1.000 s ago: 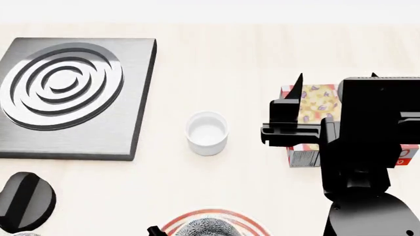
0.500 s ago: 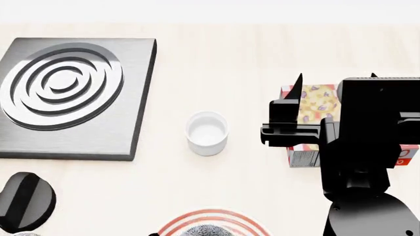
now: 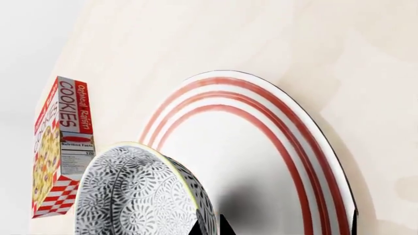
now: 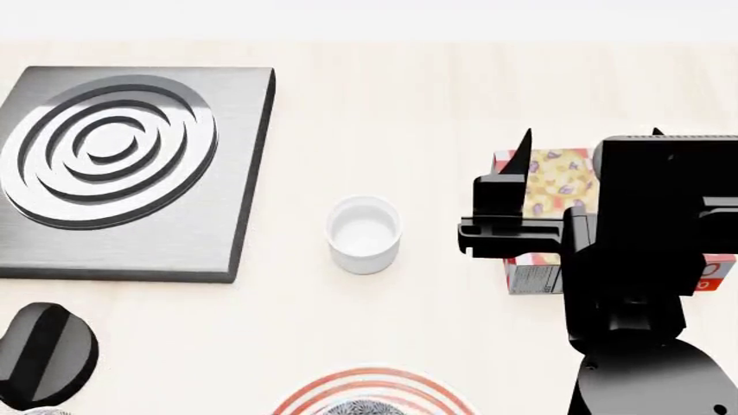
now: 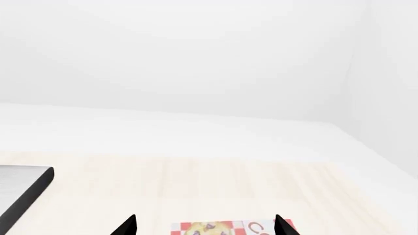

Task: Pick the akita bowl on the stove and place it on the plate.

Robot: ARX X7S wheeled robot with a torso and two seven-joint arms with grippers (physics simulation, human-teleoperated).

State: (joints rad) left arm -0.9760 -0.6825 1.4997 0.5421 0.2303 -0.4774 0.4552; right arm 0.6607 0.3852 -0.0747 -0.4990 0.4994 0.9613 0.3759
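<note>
My left gripper (image 3: 209, 226) is shut on the rim of the akita bowl (image 3: 134, 196), one fingertip inside and one outside. The speckled grey bowl hangs tilted over the near part of the plate (image 3: 274, 147), white with red rings, and casts a shadow on it. Whether the bowl touches the plate I cannot tell. The head view shows only the plate's far rim (image 4: 375, 387) and a sliver of the bowl (image 4: 366, 409) at its bottom edge. The stove (image 4: 116, 164) lies at the far left with nothing on its burner. My right gripper (image 4: 590, 138) hangs open above the cookie box.
A small plain white cup (image 4: 365, 232) stands mid-table between stove and cookie box (image 4: 556, 186). The box also shows in the left wrist view (image 3: 62, 147), beyond the bowl. A round black knob (image 4: 47, 350) sits at the near left. The table's far edge runs behind the stove.
The bowl has slid toward the head view's bottom edge over the plate, so more of the plate's rings show and less of the bowl. The right arm has not moved.
</note>
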